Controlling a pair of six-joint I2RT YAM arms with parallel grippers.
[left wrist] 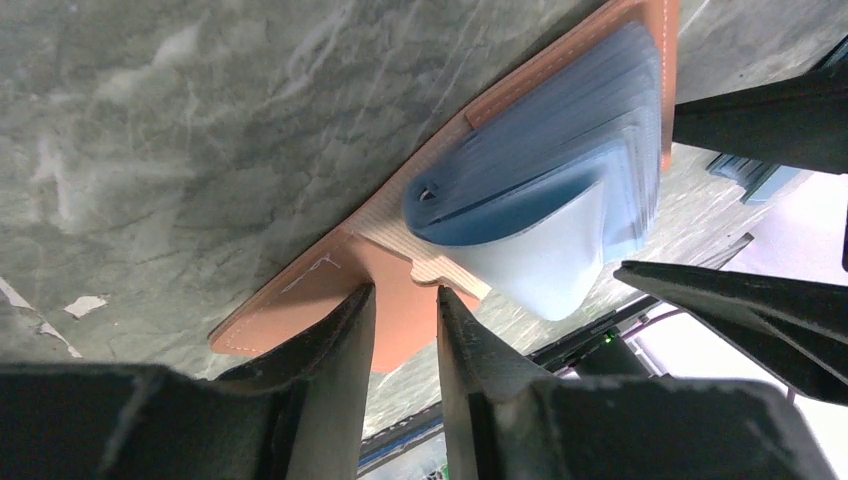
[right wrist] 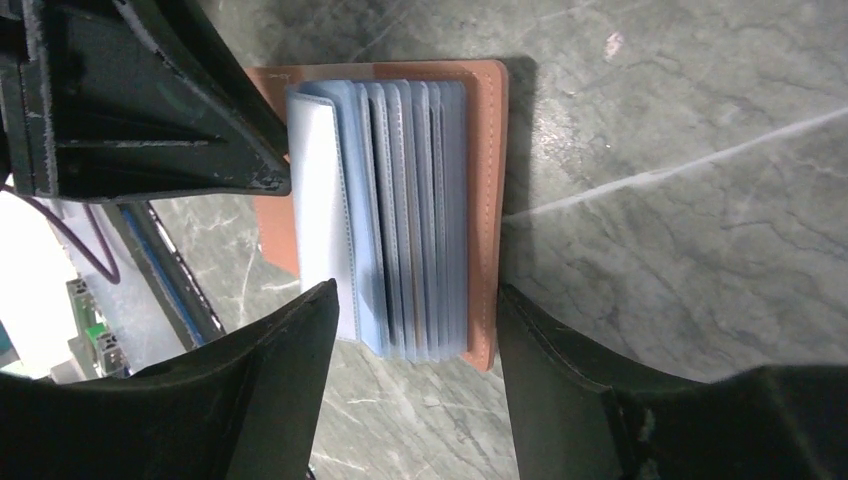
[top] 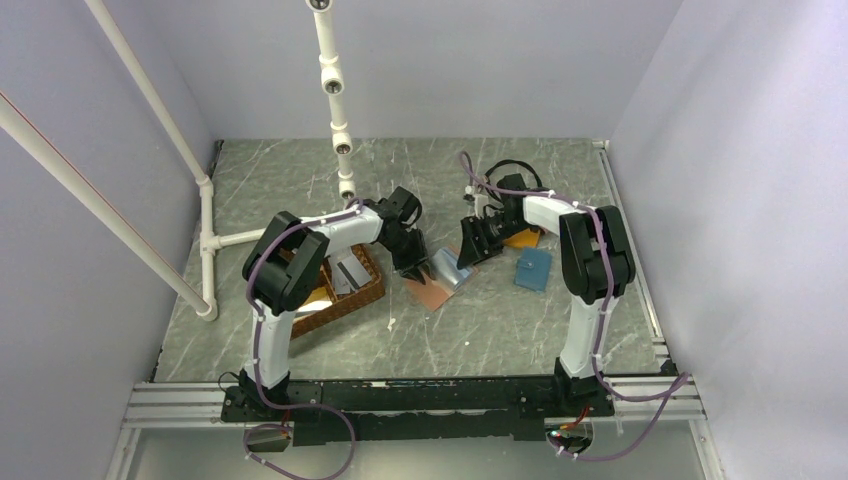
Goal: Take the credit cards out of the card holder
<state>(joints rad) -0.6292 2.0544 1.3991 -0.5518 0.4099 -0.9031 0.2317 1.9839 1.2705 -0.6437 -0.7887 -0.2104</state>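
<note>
The salmon-pink card holder (top: pixel 437 288) lies open on the table, its light-blue pockets (right wrist: pixel 410 210) fanned upward. My left gripper (top: pixel 414 264) is at its near-left end. In the left wrist view the fingers (left wrist: pixel 345 335) stand close together with the holder's flat cover between them. My right gripper (top: pixel 470 248) is open. Its jaws straddle the end of the pocket stack in the right wrist view (right wrist: pixel 415 292) without touching it. No card shows clearly in the pockets. A flat grey card-like piece (top: pixel 350 270) lies in the basket.
A brown wicker basket (top: pixel 366 293) sits left of the card holder. An orange wallet (top: pixel 524 239) and a teal-blue wallet (top: pixel 533 268) lie to the right under the right arm. A white pipe frame (top: pixel 206 240) stands at the far left.
</note>
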